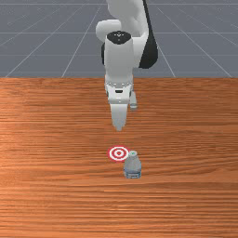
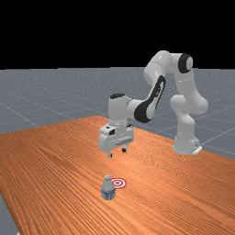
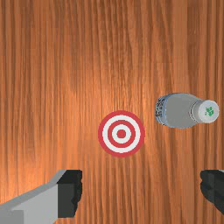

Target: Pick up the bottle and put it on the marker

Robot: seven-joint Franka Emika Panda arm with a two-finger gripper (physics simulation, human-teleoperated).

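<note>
Orange-brown wood grain is running across the table (image 1: pixel 51 195), with a grey floor (image 1: pixel 32 42) lying beyond. On it the bottle (image 1: pixel 133 168) is standing upright, just beside the marker (image 1: pixel 118 153): in the front view its base is sitting at about five o'clock from the rings, in the far view at about seven. A pale cap (image 3: pixel 209 111) with a green print is topping it, and a blue-patterned label (image 2: pixel 108 194) is wrapping its lower body.

It is looking like a fairly light, smooth plastic bottle, probably firm enough for a moderate squeeze but slippery on its curves. The straighter body below the sloping shoulder (image 2: pixel 108 182) is offering the best hold; pads closing on the taper would be risking a slide upward, and a nudge high up could be tipping it over.

Outward from there, the gripper (image 2: pixel 117 153) is hanging well above the wood, toward twelve o'clock from the marker in the front view. Its fingers (image 3: pixel 70 194) are standing wide apart, holding nothing. From the far view's right the arm (image 2: pixel 158 89) is reaching across. Lining up over the bottle is seeming the step in hand, with lowering, gripping and the short carry onto the rings all waiting.
</note>
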